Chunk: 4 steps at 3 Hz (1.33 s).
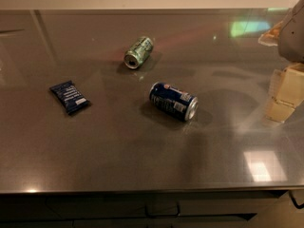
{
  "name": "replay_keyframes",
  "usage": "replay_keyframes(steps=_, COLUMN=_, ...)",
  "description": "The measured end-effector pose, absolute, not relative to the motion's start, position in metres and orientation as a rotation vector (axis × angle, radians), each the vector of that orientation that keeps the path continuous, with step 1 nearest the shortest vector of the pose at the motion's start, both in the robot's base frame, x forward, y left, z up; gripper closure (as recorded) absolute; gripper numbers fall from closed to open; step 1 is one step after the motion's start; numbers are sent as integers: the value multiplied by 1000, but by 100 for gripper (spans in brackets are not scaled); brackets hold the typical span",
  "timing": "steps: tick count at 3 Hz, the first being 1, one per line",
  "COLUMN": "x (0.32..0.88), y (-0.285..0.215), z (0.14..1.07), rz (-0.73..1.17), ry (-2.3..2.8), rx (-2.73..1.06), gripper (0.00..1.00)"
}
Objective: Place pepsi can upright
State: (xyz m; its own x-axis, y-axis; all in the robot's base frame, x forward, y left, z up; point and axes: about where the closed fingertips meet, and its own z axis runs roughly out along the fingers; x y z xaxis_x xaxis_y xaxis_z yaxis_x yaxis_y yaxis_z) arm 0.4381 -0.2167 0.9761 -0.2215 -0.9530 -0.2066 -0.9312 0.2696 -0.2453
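The pepsi can [173,101] lies on its side near the middle of the worktop [118,151], a little right of centre. It is a smooth dark blue cylinder with white and red label marks. Its bright silver end faces the lower right, and the other end points towards the upper left. It casts a soft shadow on the surface on its left side.

Beyond it and to the left, apart from it, a green can [138,52] also lies on its side, its round silver end turned towards the lower left. At the left, well apart from both cans, a flat rectangular dark blue snack wrapper [70,97] lies on the surface, with a small pale patch at one corner.

The worktop is a smooth, glossy, dark grey-brown slab that mirrors pale patches of light, the brightest one at the lower right. A cream wall runs along its far edge.

The pincer [284,95] is at the right edge of the view, well apart from the pepsi can. It shows as blocky cream pieces under what looks like a rounded grey housing. It grasps nothing that can be seen, and it is fully open.
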Motion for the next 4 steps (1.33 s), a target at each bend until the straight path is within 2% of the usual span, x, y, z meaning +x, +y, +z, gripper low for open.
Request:
replay_keyframes(steps=1, x=440, y=-213, z=977, rz=-108, ry=2239, rx=-1719, gripper=0)
replay_keyframes(steps=4, x=486, y=-142, z=951, rz=105, ry=2328, rx=-1581, gripper=0)
